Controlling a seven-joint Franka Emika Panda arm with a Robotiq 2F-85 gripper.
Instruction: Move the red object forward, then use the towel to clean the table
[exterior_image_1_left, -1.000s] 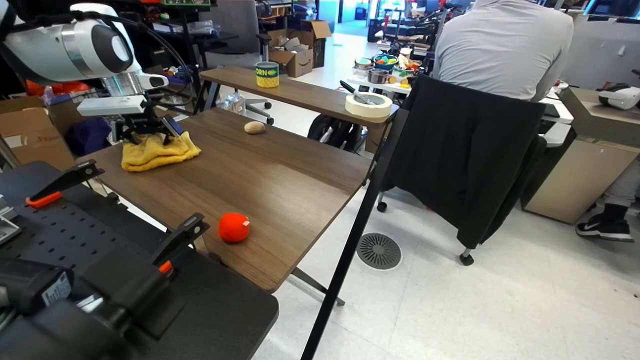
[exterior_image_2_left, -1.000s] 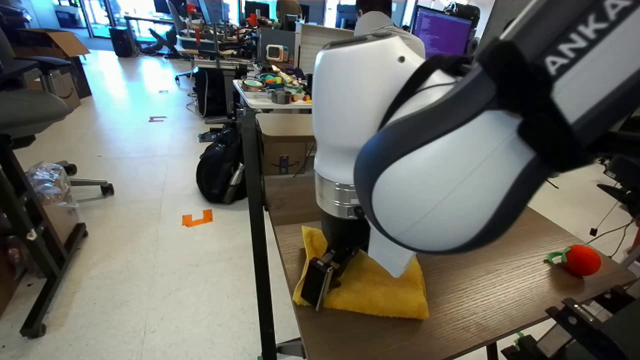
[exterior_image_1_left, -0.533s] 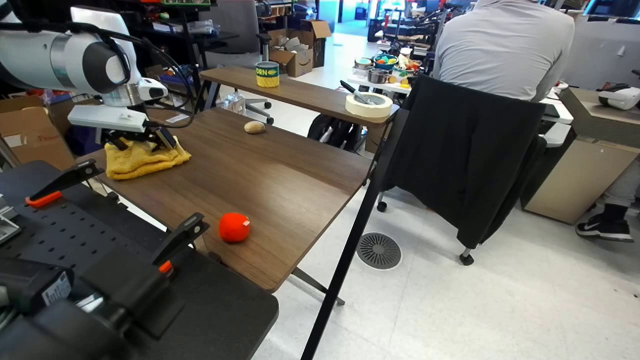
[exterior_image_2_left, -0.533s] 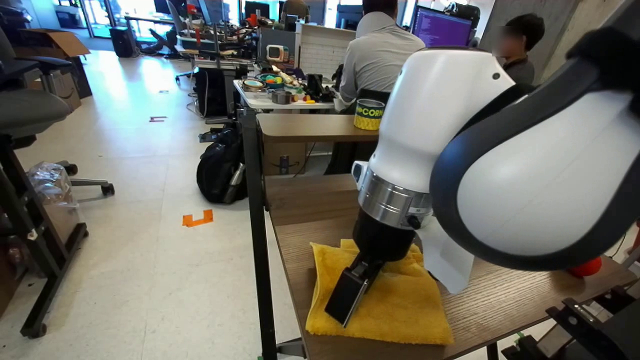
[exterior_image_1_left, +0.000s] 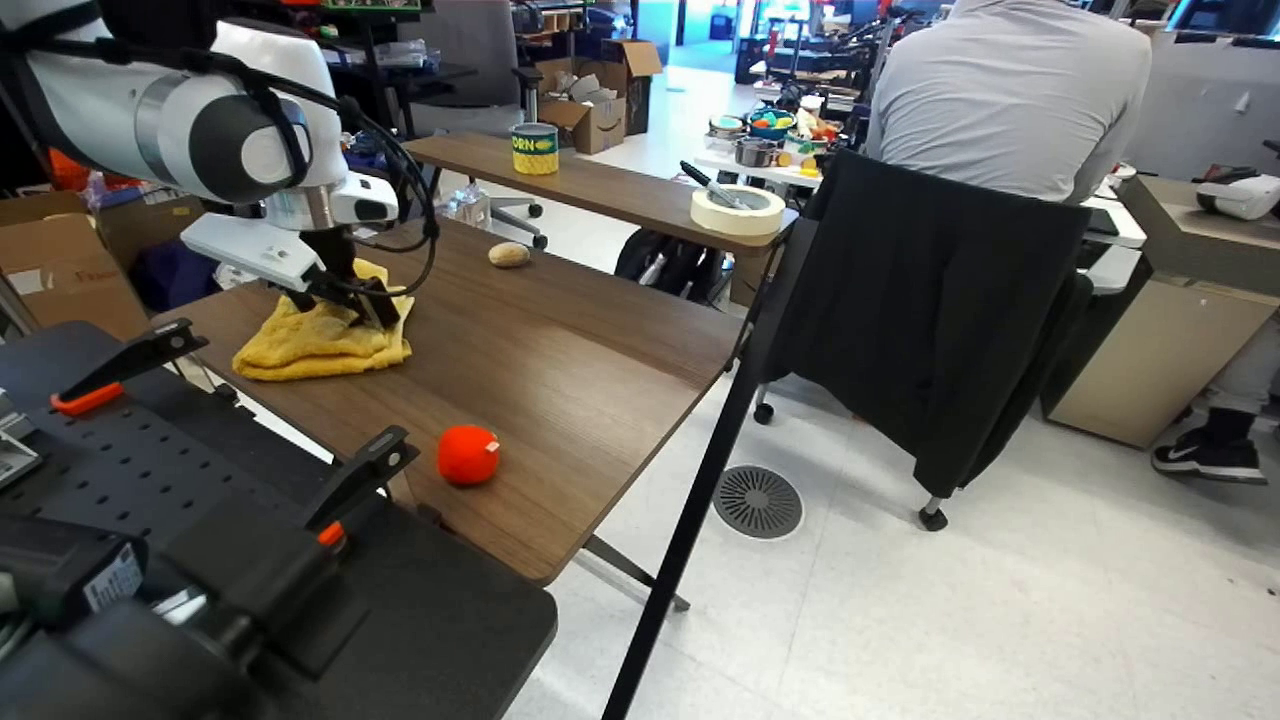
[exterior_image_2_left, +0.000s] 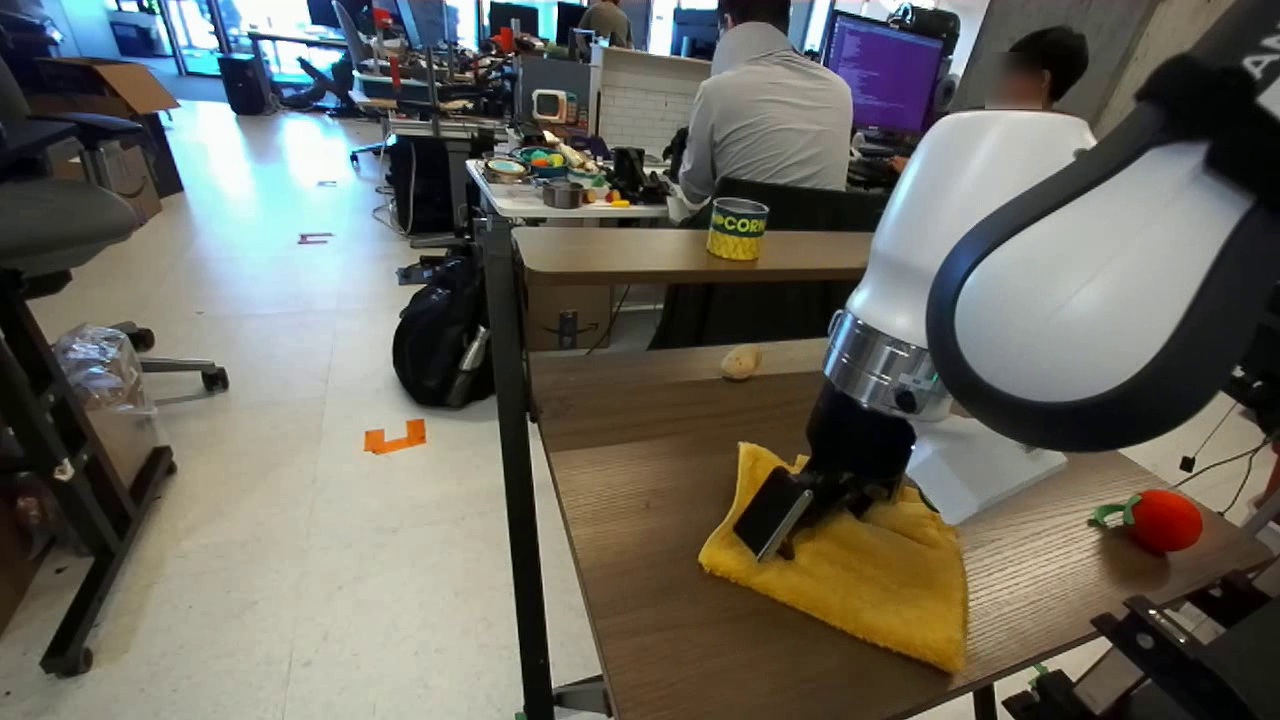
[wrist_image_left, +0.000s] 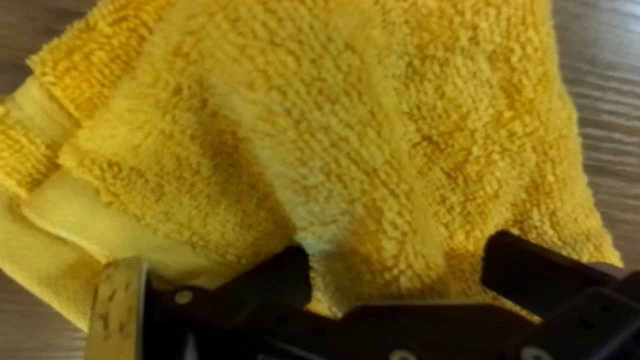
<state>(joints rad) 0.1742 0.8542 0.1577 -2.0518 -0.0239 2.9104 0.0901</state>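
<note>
One yellow towel (exterior_image_2_left: 870, 585), bench (exterior_image_2_left: 660, 630) beneath it, hand (wrist_image_left: 397, 265) on it — fingers spread wide, red object (exterior_image_2_left: 1162, 521) well apart from the towel.

In both exterior views the yellow towel (exterior_image_2_left: 870, 595) has moved toward the right since half a second ago, and the gripper (exterior_image_2_left: 816, 528) has gone together with it. In an exterior view the arm (exterior_image_2_left: 1060, 310) has shifted up and to the right, so the tan potato-like object (exterior_image_2_left: 741, 362), hidden before, has come into sight near the centre of the frame, and the red object (exterior_image_2_left: 1168, 521) at the right side, partly covered half a second ago, is again fully visible. There the towel has also turned: its lower edge, almost level before, now slants down toward the lower right.
</note>
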